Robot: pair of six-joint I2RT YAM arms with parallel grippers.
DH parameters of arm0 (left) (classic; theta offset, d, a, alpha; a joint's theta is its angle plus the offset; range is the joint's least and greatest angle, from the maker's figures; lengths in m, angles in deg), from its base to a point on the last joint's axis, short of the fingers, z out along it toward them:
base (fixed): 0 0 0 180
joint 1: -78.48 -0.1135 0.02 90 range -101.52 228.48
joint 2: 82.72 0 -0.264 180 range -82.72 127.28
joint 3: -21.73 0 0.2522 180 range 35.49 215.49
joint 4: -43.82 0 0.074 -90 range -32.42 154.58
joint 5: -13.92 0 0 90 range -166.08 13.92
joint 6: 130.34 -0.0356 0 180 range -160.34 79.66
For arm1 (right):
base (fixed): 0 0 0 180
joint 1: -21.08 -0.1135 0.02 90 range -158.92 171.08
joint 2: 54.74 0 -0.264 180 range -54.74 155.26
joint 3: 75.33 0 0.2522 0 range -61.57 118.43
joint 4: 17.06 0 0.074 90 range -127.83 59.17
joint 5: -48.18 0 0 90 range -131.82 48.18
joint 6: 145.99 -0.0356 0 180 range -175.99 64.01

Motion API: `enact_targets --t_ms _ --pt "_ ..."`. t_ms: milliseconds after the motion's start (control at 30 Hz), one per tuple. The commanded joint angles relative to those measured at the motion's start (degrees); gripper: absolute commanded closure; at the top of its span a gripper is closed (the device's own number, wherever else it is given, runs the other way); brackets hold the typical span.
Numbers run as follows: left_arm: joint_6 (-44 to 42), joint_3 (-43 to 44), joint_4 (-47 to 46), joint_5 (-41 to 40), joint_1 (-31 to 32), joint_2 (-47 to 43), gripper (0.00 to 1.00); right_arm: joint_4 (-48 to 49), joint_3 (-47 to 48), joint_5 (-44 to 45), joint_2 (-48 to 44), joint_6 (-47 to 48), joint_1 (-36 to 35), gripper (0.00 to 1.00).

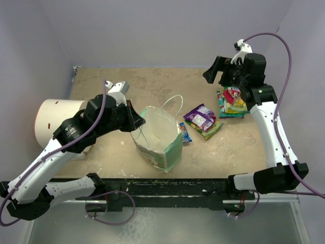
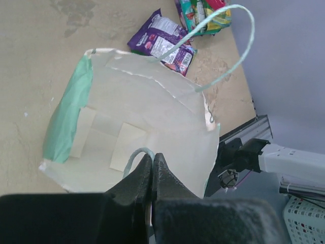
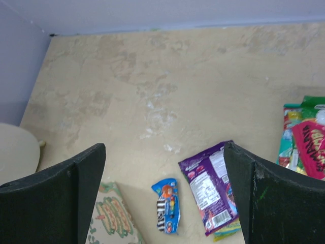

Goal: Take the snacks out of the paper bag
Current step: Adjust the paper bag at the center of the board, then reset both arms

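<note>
a: where is the bag?
b: the bag [image 1: 160,140] stands open on the tabletop [image 1: 152,86], mid-front. the left fingers [image 2: 152,165] are clenched on its left handle loop [image 2: 133,158], above the rim.
a: and the snacks [image 1: 203,122]?
b: out on the tabletop to the bag's right. the blue bar [image 3: 167,203] lies just beside it, the purple packet [image 3: 208,183] lies over a green-yellow one, and more packets [image 1: 232,101] lie farther right. the left wrist view shows only bare paper inside the bag.
a: the right fingers [image 3: 71,193]?
b: released, spread wide, holding nothing, up over the far right packets.
a: so what's the step?
b: i judge it's a last check, then letting go. hold the handle steady so the mouth gapes and the bottom corners show, since a flat packet could hide against a wall. then part the left fingers fully and lift clear of the loop. otherwise the string may snag and tip the light bag onto the blue bar.
</note>
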Motion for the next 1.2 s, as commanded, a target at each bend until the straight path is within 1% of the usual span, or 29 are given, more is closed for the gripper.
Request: enact_targets --t_ms 0,67,133,200,233,267,300,367,400,433,467,500,600,667,767,800,867,967,1067,1167 --pt "5.5 -2.7 0.0 -0.8 -0.3 -3.8 0.98 -5.6 3.6 -6.5 -0.2 -0.2 -0.4 0.00" --pt "5.8 -3.1 1.2 -1.0 -0.3 -4.9 0.91 -6.8 4.5 -6.7 -0.4 0.9 -1.3 0.00" --pt "6.1 -2.8 2.5 -2.2 -0.3 -6.0 0.80 -7.7 4.8 -6.3 -0.7 2.0 -2.2 0.00" --pt "6.0 -2.5 2.6 -2.9 -0.3 -6.8 0.67 -9.2 5.6 -4.9 -0.6 3.3 -3.4 0.00" --pt "5.9 -2.2 2.7 -3.0 -0.3 -7.0 0.59 -10.2 6.2 -4.6 -0.5 4.0 -4.1 0.00" --pt "5.9 -2.0 2.8 -3.0 -0.3 -7.0 0.53 -11.2 7.0 -4.1 -0.2 4.5 -4.6 0.00" --pt "5.8 -1.6 2.8 -2.7 -0.3 -6.9 0.49 -12.4 7.6 -3.5 0.0 4.8 -5.2 0.00" --pt "5.6 -0.8 3.8 -2.7 -0.3 -6.6 0.44 -13.4 8.6 -2.9 -0.2 4.9 -6.0 0.00" --pt "5.6 -0.3 4.7 -3.0 -0.3 -6.4 0.38 -13.8 8.9 -2.9 -0.5 5.0 -6.2 0.00" --pt "5.5 0.1 5.5 -3.4 -0.3 -6.4 0.15 -14.1 9.2 -2.9 -0.9 4.9 -6.3 0.00" --pt "5.3 0.6 6.3 -4.1 -0.3 -6.5 0.03 -14.4 9.6 -2.9 -1.2 4.9 -6.3 0.00" --pt "5.1 1.2 7.2 -5.0 -0.3 -6.6 0.00 -14.7 10.3 -2.9 -1.5 4.9 -6.3 0.00" --pt "3.4 3.9 10.1 -8.9 -0.3 -6.8 0.01 -16.3 12.4 -2.7 -2.2 4.8 -6.3 0.00" --pt "1.1 7.4 12.0 -12.6 -0.3 -5.9 0.01 -17.1 14.0 -2.6 -2.7 4.5 -6.4 0.00" --pt "-2.8 15.0 15.4 -20.7 -0.3 -2.9 0.01 -18.9 16.6 -2.0 -3.1 4.3 -6.4 0.00" --pt "-4.3 19.2 15.9 -23.5 -0.3 -1.0 0.01 -19.6 17.7 -1.3 -3.2 4.3 -6.3 0.00" --pt "-8.2 25.3 14.5 -27.9 -0.3 1.5 0.01 -21.0 20.0 -0.2 -3.7 4.4 -6.3 0.00" --pt "-15.1 32.2 8.4 -30.8 -0.3 4.0 0.01 -22.7 23.5 1.4 -4.7 4.4 -6.4 0.00" --pt "-19.8 35.3 2.2 -30.9 -0.3 4.5 0.01 -24.2 26.6 3.0 -6.1 4.5 -6.3 0.00" --pt "-22.1 36.5 -0.9 -30.9 -0.3 4.1 0.01 -25.3 28.8 4.7 -7.7 4.4 -6.4 0.00"
